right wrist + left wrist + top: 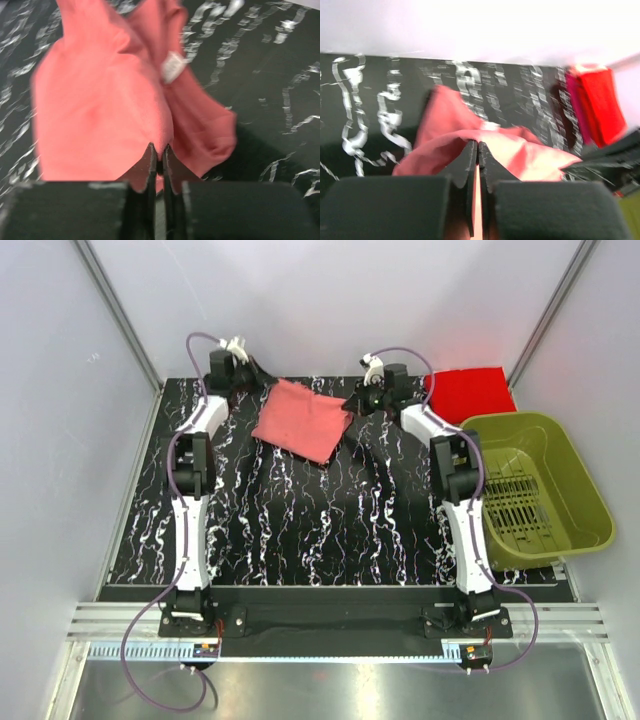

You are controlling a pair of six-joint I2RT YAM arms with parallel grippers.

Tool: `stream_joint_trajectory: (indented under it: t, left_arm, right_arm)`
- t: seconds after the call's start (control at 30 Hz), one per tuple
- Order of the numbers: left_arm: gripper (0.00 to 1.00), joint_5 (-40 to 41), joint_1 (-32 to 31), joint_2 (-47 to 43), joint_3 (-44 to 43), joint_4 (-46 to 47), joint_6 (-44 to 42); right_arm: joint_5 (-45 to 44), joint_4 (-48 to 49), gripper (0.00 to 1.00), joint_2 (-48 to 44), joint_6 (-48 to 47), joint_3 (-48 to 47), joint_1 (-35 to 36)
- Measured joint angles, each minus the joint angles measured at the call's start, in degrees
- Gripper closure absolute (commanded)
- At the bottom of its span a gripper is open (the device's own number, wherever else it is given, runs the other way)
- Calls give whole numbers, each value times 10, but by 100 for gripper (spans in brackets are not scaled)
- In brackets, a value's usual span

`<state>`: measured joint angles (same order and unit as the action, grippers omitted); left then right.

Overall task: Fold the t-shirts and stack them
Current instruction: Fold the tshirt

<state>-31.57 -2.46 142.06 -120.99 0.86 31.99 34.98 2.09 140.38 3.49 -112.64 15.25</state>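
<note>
While pinched both ends, pink shirt [300, 420] spans btwn L gripper [477, 146], R gripper [158, 148].

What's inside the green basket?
Nothing shows inside the basket: only its bare slotted floor. The right arm covers a bit of its left edge, so that corner is hidden.

The salmon-pink t-shirt [300, 420] lies as a skewed, folded rectangle well left of the basket [588, 502], its far edge seemingly bunched and raised; the red t-shirt [468, 392], folded flat, lies just behind the basket
</note>
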Motion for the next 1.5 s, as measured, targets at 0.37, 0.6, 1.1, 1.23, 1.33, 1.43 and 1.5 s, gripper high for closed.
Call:
stream_joint_trajectory:
  t: [0.37, 0.6, 1.1, 1.23, 1.33, 1.43, 1.5]
  left_arm:
    - [35, 26, 6, 118, -34, 98, 101]
    - [29, 29, 17, -2, 63, 78, 41]
    - [35, -2, 16, -163, 256, 44, -23]
    - [36, -17, -24, -143, 256, 44, -23]
    - [36, -19, -44, -127, 259, 43, -23]
    - [36, -17, -45, -120, 269, 32, -24]
    - [37, -17, -40, -118, 270, 25, -26]
  right_arm:
    - [-121, -43, 36, 106, 132, -133, -36]
    - [-121, -42, 33, 87, 150, -85, -51]
    - [-49, -26, 14, 84, 248, -106, -34]
    - [-57, -42, 18, 107, 263, -144, -30]
    - [-70, -60, 20, 110, 271, -144, -30]
    - [-70, -69, 23, 120, 280, -147, -30]
    - [-65, -66, 27, 128, 287, -153, -30]
